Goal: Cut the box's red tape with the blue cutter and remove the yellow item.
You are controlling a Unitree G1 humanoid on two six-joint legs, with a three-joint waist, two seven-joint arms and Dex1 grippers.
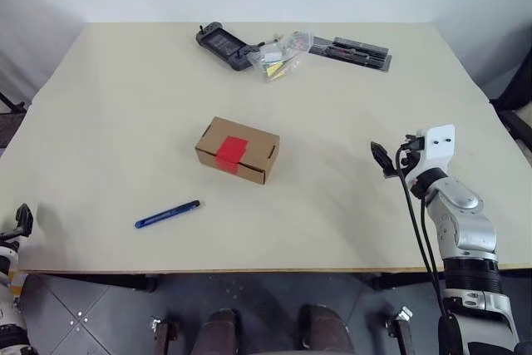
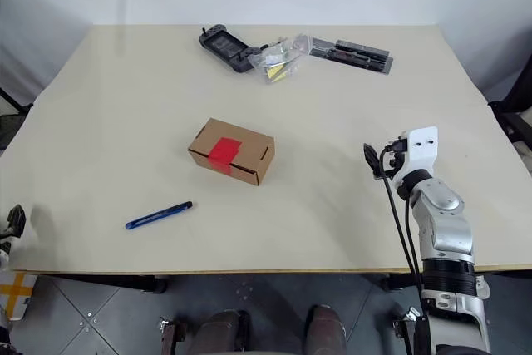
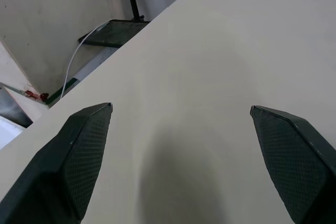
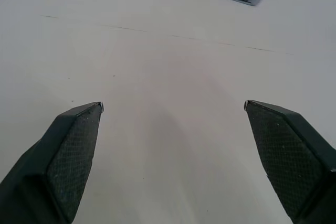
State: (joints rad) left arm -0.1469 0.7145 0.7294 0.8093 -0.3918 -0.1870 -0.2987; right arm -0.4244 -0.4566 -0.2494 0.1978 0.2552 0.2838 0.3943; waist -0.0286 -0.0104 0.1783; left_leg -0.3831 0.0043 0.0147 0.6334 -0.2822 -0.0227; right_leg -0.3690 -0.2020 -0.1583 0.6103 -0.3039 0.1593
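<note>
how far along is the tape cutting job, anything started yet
Nothing is done: the red tape is whole across the closed box. Nothing is in hand; the left claw and right claw are open and empty, and the blue cutter lies untouched on the table. Left: grab cutter, slice tape, take out the yellow item.

The box (image 1: 237,150) is plain brown cardboard with a bright red tape (image 1: 232,154) strip across its top, and the cutter (image 1: 167,214) is blue with a dark tip. The table (image 1: 125,106) is uniform pale beige. The gripper fingers (image 4: 71,156) are black with a fine cross-hatched texture.
</note>
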